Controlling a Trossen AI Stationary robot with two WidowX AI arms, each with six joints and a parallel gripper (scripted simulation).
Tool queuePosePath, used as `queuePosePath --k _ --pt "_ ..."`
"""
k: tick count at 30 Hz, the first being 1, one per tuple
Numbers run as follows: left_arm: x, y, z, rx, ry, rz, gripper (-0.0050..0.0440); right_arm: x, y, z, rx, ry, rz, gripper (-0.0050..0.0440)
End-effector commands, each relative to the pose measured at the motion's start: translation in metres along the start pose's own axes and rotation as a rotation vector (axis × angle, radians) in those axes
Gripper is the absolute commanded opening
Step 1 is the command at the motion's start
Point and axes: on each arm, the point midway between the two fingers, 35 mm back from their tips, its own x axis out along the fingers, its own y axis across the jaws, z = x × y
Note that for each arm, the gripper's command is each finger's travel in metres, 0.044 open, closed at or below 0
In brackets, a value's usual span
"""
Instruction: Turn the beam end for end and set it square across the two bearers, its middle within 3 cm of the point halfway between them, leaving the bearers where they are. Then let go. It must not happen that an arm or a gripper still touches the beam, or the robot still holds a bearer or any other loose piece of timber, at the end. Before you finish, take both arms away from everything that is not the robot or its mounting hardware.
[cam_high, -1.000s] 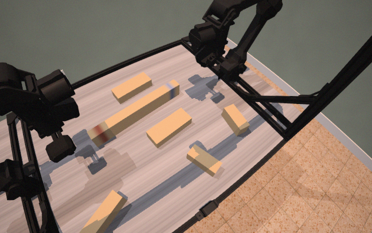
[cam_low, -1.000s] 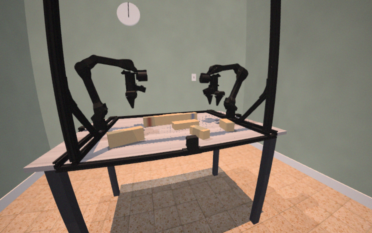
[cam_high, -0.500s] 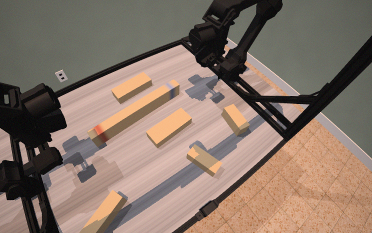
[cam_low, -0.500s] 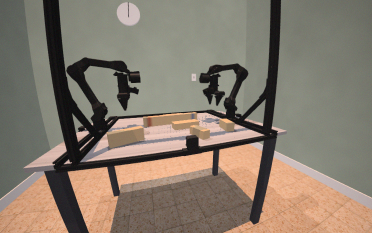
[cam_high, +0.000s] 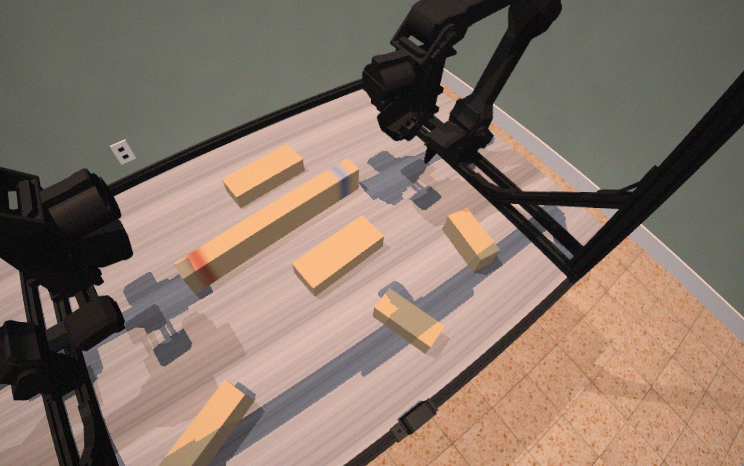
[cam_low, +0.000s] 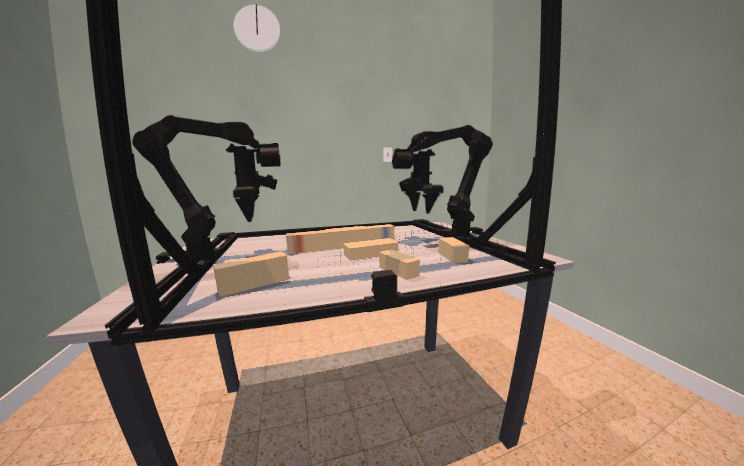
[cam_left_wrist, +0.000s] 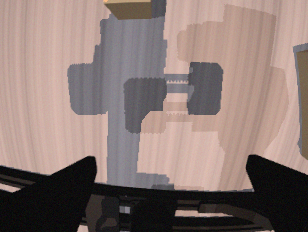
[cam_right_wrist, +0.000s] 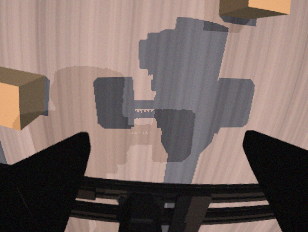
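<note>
Pale wood-coloured, with a red band near one end and a blue band near the other, the beam (cam_high: 269, 225) (cam_low: 340, 240) (cam_left_wrist: 131, 9) (cam_right_wrist: 255, 7) lies flat on the table top (cam_high: 307, 351) (cam_low: 312, 285), its red end towards the left arm and its blue end towards the right. Both the left gripper (cam_high: 93, 321) (cam_low: 247, 211) (cam_left_wrist: 173, 164) and the right gripper (cam_high: 431, 150) (cam_low: 421, 203) (cam_right_wrist: 169, 140) hang above the table with fingers well apart and nothing between them. Five plain blocks lie about it, and I cannot tell which two are the bearers. I judge the beam stiff and sturdy, of modest weight, its smooth sides fairly grippy; being long, it should swing or dip if taken off-centre. One hand would best close across its narrow width at the middle, so it balances through the half turn; two hands should pinch just inboard of the bands and lift level. The likely trouble is a sweeping end knocking a block, so it wants raising well above them all before it turns
</note>
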Motion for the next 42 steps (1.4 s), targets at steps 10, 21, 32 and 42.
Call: queuePosePath --k 10,21,32,42 --pt "0.002 0.000 -0.002 -0.005 0.008 0.000 0.0440 0.006 -0.010 0.028 -0.002 -0.007 -0.001 0.0410" --pt "0.002 0.000 -0.002 -0.005 0.008 0.000 0.0440 0.011 -0.017 0.047 -0.002 -0.007 -0.001 0.0410" --pt "0.002 0.000 -0.002 -0.005 0.008 0.000 0.0440 0.016 -0.026 0.070 -0.002 -0.007 -0.001 0.0410" --pt "0.002 0.000 -0.002 -0.005 0.008 0.000 0.0440 0.020 -0.033 0.088 -0.002 -0.007 -0.001 0.0410"
